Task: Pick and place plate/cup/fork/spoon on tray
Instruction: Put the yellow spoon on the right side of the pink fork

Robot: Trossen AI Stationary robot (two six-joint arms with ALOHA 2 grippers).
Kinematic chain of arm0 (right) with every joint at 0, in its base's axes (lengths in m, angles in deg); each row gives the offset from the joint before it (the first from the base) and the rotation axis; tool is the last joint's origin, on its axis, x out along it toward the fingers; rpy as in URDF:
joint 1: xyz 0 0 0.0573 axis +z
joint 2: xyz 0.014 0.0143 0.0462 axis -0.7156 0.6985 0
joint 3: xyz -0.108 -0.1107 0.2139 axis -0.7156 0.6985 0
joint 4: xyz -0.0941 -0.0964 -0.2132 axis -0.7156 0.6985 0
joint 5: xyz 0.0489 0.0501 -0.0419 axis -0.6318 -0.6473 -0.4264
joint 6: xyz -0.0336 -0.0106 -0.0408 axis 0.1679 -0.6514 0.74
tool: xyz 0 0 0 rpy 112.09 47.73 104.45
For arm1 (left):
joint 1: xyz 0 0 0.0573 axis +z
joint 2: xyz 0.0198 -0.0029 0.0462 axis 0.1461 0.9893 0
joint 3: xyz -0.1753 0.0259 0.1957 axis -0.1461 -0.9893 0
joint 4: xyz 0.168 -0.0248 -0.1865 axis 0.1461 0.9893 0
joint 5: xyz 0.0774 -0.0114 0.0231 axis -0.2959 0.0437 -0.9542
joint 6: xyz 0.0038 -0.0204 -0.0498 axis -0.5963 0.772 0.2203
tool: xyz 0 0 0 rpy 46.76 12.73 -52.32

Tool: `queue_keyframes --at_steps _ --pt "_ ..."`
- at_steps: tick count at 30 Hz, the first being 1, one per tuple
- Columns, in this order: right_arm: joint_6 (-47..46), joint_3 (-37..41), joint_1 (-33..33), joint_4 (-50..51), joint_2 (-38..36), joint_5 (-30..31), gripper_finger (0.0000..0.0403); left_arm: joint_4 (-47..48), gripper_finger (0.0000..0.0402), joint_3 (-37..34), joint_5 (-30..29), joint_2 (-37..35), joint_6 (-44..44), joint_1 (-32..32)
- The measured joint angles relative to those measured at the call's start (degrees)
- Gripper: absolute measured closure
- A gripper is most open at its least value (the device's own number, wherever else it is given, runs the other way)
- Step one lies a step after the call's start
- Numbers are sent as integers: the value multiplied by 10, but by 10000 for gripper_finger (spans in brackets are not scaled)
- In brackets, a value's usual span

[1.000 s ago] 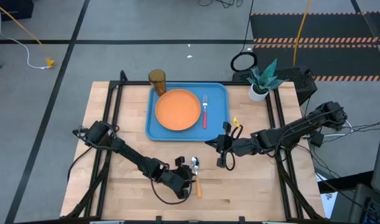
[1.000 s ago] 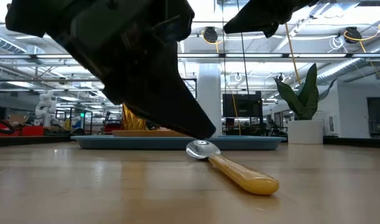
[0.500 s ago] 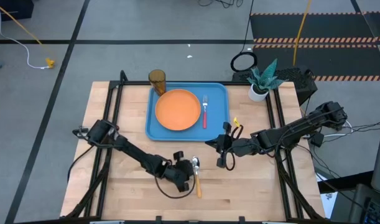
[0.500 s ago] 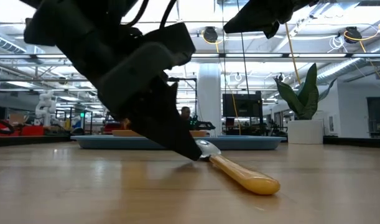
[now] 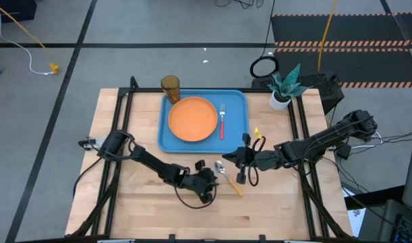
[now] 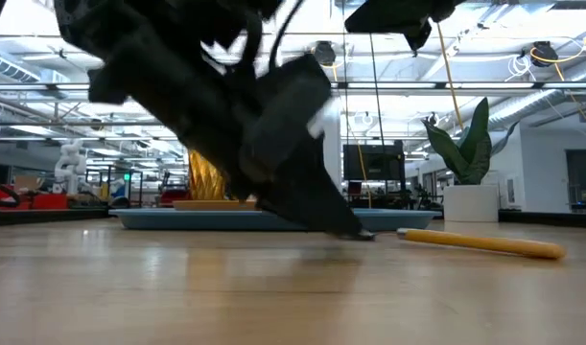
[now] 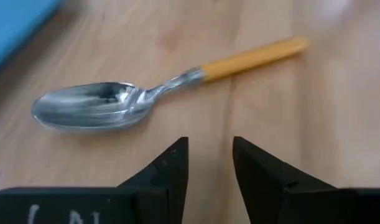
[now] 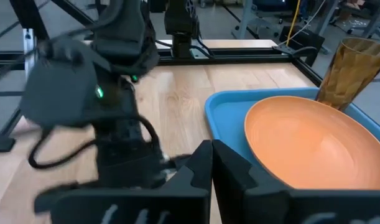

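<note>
- Left gripper hangs low over the table's near half, in front of the tray (image 5: 167, 140).
- Left gripper (image 7: 209, 163) sits just beside the spoon (image 5: 228, 177), fingers slightly parted and holding nothing.
- Spoon lies flat on the bare wood, bowl toward the tray, between the two grippers.
- Right gripper (image 5: 240, 174) is closed and empty, high above the table.
- Plate (image 5: 192, 119) and fork (image 5: 222, 121) lie in the tray.
- Cup (image 5: 170, 88) stands at the tray's far left corner.
</note>
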Motion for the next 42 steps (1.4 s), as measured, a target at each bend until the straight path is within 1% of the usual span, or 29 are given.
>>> queue_keyframes --at_steps 3,5,8,11,14,16,20,22,23,27,29,31,35,37,39,42 --pt "-10 0 6 22 -16 0 403 0 275 0 0 -20 -1 -8" --pt "-31 0 12 43 -28 0 403 16 275 0 0 -31 -1 -11" --pt "-80 0 22 78 -40 4 403 38 275 0 -1 -48 -10 -13" --pt "-134 0 32 96 -36 27 400 68 275 1 -1 -80 -20 -15" --pt "-179 0 43 98 -6 33 389 124 275 0 -2 -118 -30 -15" --pt "-202 -1 48 100 20 30 377 140 275 0 -9 -144 -55 -11" --pt "-232 -12 43 101 64 14 347 211 275 1 -40 -194 -109 -5" --pt "-247 -24 37 111 86 4 330 279 275 1 -69 -217 -112 0" --pt "-259 -33 36 122 95 0 322 308 275 1 -87 -229 -105 3" --pt "-339 -94 39 228 137 -28 291 450 275 -2 -175 -270 -51 9" --pt "-378 -130 46 297 161 -30 281 501 275 -2 -197 -286 -24 10" --pt "-404 -168 53 344 186 -29 275 544 275 -2 -209 -301 -4 10" --pt "-462 -221 59 433 227 -36 273 600 275 -3 -210 -310 35 -1" --pt "-510 -232 58 461 244 -59 273 608 275 -3 -210 -311 55 -11" --pt "-547 -235 52 468 257 -84 273 604 275 -9 -210 -310 66 -23" --pt "-557 -235 38 460 274 -121 273 573 275 -20 -211 -310 74 -38"
